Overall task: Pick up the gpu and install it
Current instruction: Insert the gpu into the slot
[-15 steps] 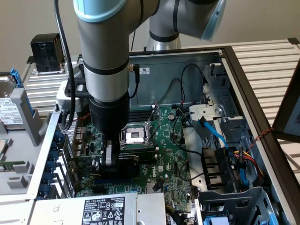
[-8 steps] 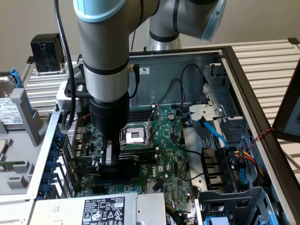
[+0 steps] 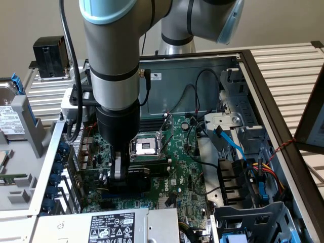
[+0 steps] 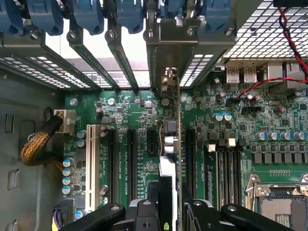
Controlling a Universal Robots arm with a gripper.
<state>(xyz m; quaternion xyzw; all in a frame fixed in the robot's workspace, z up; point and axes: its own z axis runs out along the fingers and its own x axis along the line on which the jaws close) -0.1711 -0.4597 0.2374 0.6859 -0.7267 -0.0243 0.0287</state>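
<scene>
The gpu (image 4: 169, 144) stands edge-on between my fingers in the wrist view. Its green card and black shroud run down over the expansion slots of the large green motherboard (image 4: 240, 125). Its metal end bracket (image 4: 180, 43) lies against the slotted rear wall of the case. My gripper (image 4: 166, 211) is shut on the card's shroud. In the exterior view my gripper (image 3: 119, 174) reaches low into the open computer case, and the black gpu (image 3: 147, 174) lies along the motherboard (image 3: 182, 167) just below the CPU socket (image 3: 147, 147).
Blue slot clips (image 4: 86, 14) line the case's rear wall. A braided cable (image 4: 36, 144) sits beside the white slot. The power supply (image 3: 111, 225), a drive cage (image 3: 253, 217) and blue and coloured cables (image 3: 230, 144) crowd the case. A hard drive (image 3: 10, 119) lies outside it.
</scene>
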